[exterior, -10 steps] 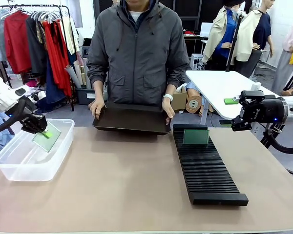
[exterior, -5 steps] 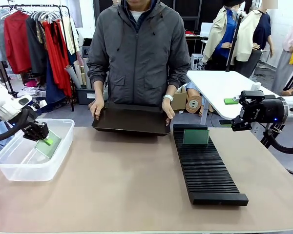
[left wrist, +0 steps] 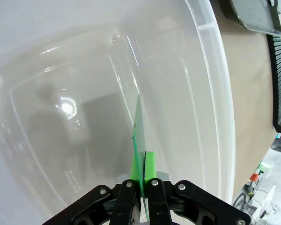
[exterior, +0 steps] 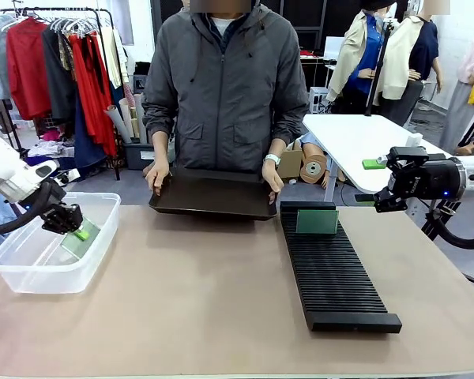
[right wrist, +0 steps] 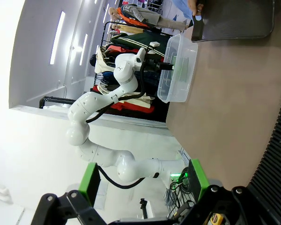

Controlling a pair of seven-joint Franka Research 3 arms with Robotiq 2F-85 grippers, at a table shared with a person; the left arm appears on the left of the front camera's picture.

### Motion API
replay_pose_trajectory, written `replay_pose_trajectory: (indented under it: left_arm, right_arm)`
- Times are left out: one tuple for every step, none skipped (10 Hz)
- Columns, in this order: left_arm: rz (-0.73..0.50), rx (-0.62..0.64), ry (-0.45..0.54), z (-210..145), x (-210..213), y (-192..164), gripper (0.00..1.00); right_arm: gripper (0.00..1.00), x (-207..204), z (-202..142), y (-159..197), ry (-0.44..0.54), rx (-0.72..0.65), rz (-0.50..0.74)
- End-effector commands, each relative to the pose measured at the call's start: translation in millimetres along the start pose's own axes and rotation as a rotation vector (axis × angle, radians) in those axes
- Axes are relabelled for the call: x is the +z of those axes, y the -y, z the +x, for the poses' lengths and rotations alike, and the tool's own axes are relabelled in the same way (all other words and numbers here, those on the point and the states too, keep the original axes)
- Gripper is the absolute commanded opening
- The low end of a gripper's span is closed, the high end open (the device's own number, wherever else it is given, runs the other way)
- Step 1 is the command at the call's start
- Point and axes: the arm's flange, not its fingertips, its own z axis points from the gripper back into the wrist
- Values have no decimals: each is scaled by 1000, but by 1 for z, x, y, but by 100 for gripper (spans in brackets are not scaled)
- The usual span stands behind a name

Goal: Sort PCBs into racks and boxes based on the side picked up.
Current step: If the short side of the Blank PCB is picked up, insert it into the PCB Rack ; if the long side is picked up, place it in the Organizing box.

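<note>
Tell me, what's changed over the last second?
The left gripper, shut on a PCB, has carried it lower into the clear tub. The right gripper stays open and parked, the person's hands keep hold of the black tray, and one PCB still stands in the rack.

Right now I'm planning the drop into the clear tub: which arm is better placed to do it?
Left. The left gripper is shut on a circuit board inside the clear tub. The right gripper hangs open and empty beyond the rack.
</note>
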Motion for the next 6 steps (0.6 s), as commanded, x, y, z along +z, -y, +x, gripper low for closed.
replay_pose_trajectory:
  left_arm:
    - [0,-5,17,4,5,-3,21]
    - [10,-2,16,6,7,-2,40]
    - [20,-4,12,7,8,-1,60]
    - [35,-6,7,7,12,1,80]
    - [59,-8,2,7,20,7,99]
    - [88,-14,11,10,30,14,100]
  right_arm:
    - [100,0,0,-2,-1,3,7]
    - [100,0,0,-2,-1,3,7]
    - [100,0,0,-2,-1,3,7]
    - [100,0,0,-2,-1,3,7]
    - [100,0,0,-2,-1,3,7]
    - [100,0,0,-2,-1,3,7]
